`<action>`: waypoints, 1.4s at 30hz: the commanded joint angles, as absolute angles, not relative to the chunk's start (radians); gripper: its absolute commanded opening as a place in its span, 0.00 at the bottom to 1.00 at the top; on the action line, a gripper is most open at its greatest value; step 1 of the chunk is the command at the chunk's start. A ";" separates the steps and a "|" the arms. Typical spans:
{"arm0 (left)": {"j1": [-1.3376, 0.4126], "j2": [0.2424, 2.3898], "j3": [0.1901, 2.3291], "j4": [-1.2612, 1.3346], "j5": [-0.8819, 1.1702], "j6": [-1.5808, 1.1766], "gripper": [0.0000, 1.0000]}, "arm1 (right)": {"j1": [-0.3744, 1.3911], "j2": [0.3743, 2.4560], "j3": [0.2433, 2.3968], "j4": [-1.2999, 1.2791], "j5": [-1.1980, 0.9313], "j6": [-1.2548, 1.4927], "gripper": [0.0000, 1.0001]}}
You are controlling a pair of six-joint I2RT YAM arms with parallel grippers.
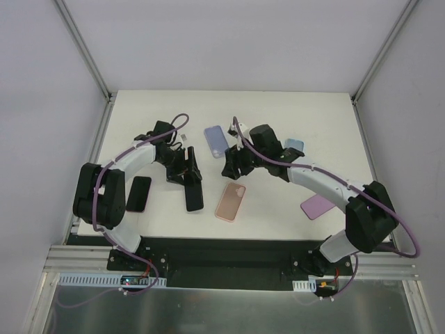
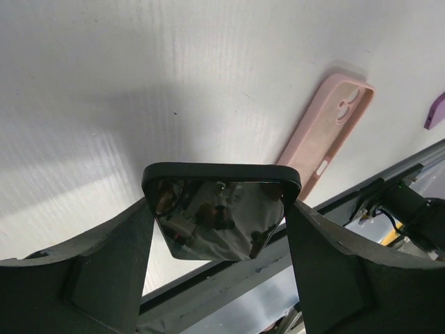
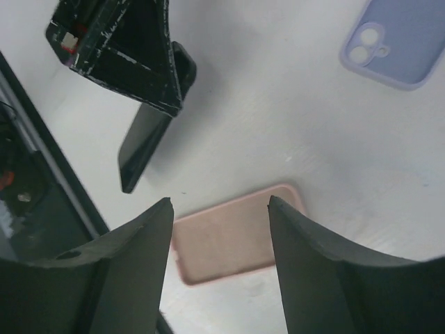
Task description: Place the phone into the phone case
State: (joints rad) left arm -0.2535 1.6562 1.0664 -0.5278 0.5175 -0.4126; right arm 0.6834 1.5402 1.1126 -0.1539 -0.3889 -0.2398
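My left gripper (image 1: 188, 177) is shut on the edges of a black phone (image 1: 194, 196), which hangs tilted above the table. In the left wrist view the phone (image 2: 221, 212) sits squeezed between both fingers (image 2: 104, 278). The pink phone case (image 1: 230, 202) lies flat on the table, just right of the phone, hollow side up as far as I can tell. My right gripper (image 1: 235, 169) hovers open just beyond the case. From the right wrist, the case (image 3: 233, 240) shows between its spread fingers, and nothing is held in the gripper (image 3: 220, 202).
A second black phone (image 1: 139, 193) lies at the left by the left arm. A lavender case (image 1: 216, 140), a light blue case (image 1: 295, 146) and a purple case (image 1: 318, 206) lie around the right arm. The table's front edge (image 2: 389, 167) is close below the held phone.
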 commanded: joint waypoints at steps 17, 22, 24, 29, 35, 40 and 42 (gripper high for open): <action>-0.253 1.497 1.003 -0.454 0.738 -0.491 0.00 | 0.925 1.693 1.071 0.118 -0.213 0.434 0.43; -0.253 1.486 1.002 -0.454 0.738 -0.503 0.00 | 0.931 1.680 1.054 0.123 -0.196 0.443 0.12; -0.255 1.480 1.003 -0.451 0.736 -0.506 0.14 | 0.934 1.655 1.035 0.144 -0.205 0.455 0.01; -0.255 1.462 1.022 -0.451 0.761 -0.494 0.53 | 0.937 1.591 0.971 0.163 -0.180 0.521 0.01; -0.253 1.416 1.048 -0.463 0.778 -0.462 0.90 | 0.937 1.473 0.859 0.163 -0.144 0.549 0.01; -0.253 1.422 1.084 -0.466 0.900 -0.445 0.95 | 0.937 1.408 0.827 0.106 -0.138 0.531 0.01; -0.255 1.420 1.095 -0.466 0.913 -0.436 0.94 | 0.937 1.384 0.818 0.074 -0.115 0.551 0.01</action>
